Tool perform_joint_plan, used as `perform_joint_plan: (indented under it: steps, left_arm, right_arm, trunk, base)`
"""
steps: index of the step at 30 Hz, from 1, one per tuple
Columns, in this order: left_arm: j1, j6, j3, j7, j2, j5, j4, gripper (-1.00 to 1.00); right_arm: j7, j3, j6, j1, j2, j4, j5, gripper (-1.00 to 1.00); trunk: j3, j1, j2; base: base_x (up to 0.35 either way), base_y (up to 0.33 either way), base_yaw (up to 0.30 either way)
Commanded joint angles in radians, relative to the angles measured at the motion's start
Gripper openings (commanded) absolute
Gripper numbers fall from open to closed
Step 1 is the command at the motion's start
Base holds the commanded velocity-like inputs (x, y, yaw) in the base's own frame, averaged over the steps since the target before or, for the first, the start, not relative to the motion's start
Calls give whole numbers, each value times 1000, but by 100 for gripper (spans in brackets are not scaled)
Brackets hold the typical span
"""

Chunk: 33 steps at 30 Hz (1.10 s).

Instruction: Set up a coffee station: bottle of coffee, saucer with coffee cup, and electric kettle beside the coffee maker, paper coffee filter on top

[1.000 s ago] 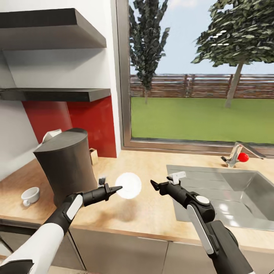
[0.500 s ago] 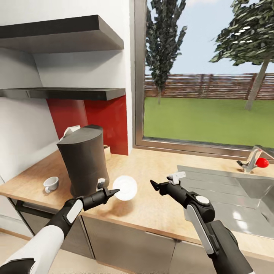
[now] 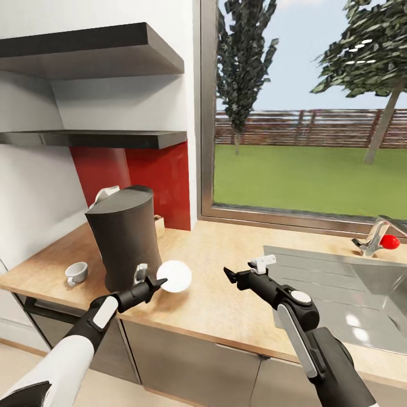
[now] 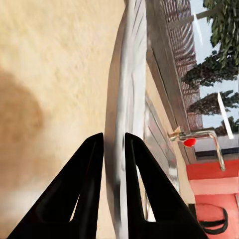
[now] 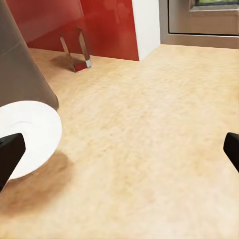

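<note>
1. The saucer [image 3: 174,276] is a flat round white plate held above the kitchen countertop [image 3: 226,294], just beside the front right of the coffee maker [image 3: 125,236]. In the left wrist view the saucer [image 4: 127,124] appears edge-on, its rim running between the two black fingers [image 4: 82,194]. In the right wrist view it [image 5: 27,134] casts a shadow on the wood beneath, so it is not resting on the surface.
2. The left gripper [image 3: 155,282] pinches the saucer by its rim (both fingers are pressed against the plate's faces).
3. The coffee maker is a tall dark grey tapering body standing upright on the countertop, in front of the red backsplash [image 3: 158,181].
4. The coffee cup [image 3: 76,273] is a small white cup standing on the countertop on the far side of the coffee maker from the saucer, well apart from the saucer.
5. The right gripper [image 3: 227,275] hovers over bare wood between the saucer and the sink [image 3: 350,288]. Its jaws are spread wide and hold nothing (the right wrist view shows the two black fingertips [image 5: 10,154] far apart at opposite edges).
6. A small brown object [image 3: 159,225] stands against the backsplash behind the coffee maker; its identity cannot be determined.
7. Two dark shelf boards are mounted on the wall above: a thin one [image 3: 107,138] lower and a thick one [image 3: 90,53] higher.
8. A faucet [image 3: 376,237] with a red knob stands behind the sink, below the window [image 3: 305,113].
</note>
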Motion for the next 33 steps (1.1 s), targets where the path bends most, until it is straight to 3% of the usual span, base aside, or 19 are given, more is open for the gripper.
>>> perform_joint_plan:
  steps: [1,9,21,29,33]
  left_arm:
    - [-1,7,14,19,1,2,0,-100]
    - [-1,4,19,34,-8,1,3,-100]
    - [-1,1,20,36,-7,1,38,-100]
    - [-1,1,21,36,-8,2,70,-100]
    - [-1,-79,22,39,-10,4,126,-100]
  right_arm:
    - [0,0,5,-1,-1,-1,-2,100]
    - [-1,0,6,-1,-1,-2,-4,100]
    - [-1,0,6,-1,1,-3,-4,100]
    - [-1,0,6,-1,0,-3,-4,100]
    - [0,0,6,-1,0,-3,-4,100]
  trunk:
    - [-2,1,-2]
    - [-2,1,-2]
    - [-2,1,-2]
    - [-2,1,-2]
    - [-2,1,-2]
  base:
    - [0,0,0]
    - [0,0,1]
    - [-71,-44,236]
    - [-13,-8,41]
    - [0,0,0]
